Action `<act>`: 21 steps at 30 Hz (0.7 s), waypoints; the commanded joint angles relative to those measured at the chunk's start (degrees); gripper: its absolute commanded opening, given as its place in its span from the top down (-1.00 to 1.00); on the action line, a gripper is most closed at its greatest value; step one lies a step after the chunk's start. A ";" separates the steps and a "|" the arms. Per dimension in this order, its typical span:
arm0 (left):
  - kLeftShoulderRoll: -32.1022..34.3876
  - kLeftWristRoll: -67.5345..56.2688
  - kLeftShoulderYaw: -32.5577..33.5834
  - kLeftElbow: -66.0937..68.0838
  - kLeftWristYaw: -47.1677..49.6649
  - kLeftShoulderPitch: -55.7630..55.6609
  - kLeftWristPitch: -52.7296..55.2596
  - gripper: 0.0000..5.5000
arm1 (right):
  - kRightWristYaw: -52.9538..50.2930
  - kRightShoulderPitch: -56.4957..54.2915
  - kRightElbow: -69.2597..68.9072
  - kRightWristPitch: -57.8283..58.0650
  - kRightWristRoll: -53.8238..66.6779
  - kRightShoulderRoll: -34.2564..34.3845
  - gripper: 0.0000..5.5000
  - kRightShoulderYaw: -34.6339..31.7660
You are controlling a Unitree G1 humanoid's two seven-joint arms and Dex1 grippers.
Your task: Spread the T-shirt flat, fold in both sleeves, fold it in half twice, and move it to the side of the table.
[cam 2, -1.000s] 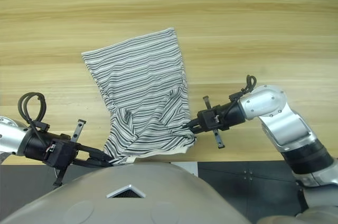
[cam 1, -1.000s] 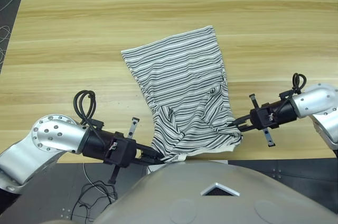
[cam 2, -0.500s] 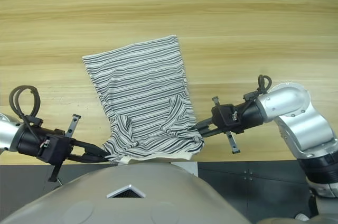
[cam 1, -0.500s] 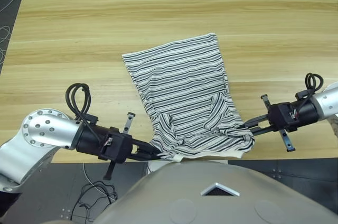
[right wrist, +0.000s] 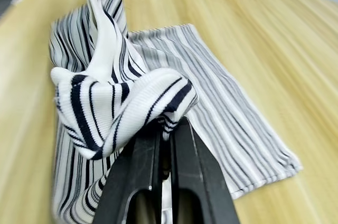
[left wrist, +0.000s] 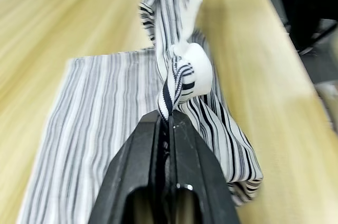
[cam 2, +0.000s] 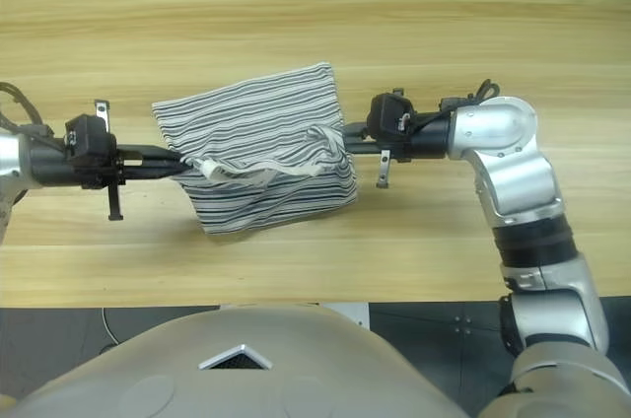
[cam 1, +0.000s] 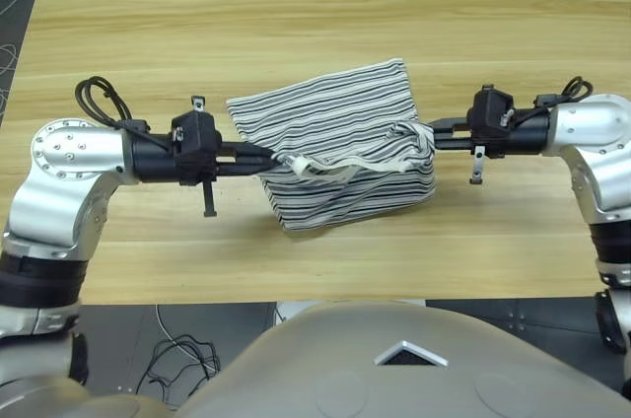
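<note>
**T-shirt** [cam 1: 335, 107] at the centre of the table [cam 1: 296, 4], near edge raised. Your left gripper [cam 1: 272, 155] pinches that edge at 9 o'clock, and your right gripper [cam 1: 428, 133] does likewise at 3 o'clock. Risk: uneven travel toward 12 o'clock skews the fold; thin pinches may slip.

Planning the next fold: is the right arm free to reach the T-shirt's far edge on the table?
Probably not yet. The right arm has its jaws shut on a lifted corner of the T-shirt. Nothing on the table blocks the way, so it likely could after letting go.
</note>
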 commanded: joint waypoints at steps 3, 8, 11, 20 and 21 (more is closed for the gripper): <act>-6.24 10.13 -1.51 15.72 3.85 -8.13 -6.78 0.96 | -3.69 -7.04 12.75 -6.13 -6.26 6.56 0.96 2.01; -10.15 15.20 -1.90 26.31 5.11 -12.83 -12.27 0.96 | -6.77 -11.47 24.35 -11.38 -10.01 11.57 0.96 2.24; -11.68 18.73 -2.76 31.95 6.96 -14.36 -13.53 0.96 | -8.03 -14.28 31.78 -14.84 -12.11 14.02 0.96 2.41; -16.10 24.11 -3.67 43.32 8.91 -17.58 -18.44 0.83 | -13.40 -21.15 50.60 -22.58 -17.10 20.93 0.87 2.01; -16.42 24.56 -3.68 44.23 9.36 -17.65 -18.80 0.80 | -14.88 -21.92 52.38 -22.91 -17.56 21.73 0.84 1.75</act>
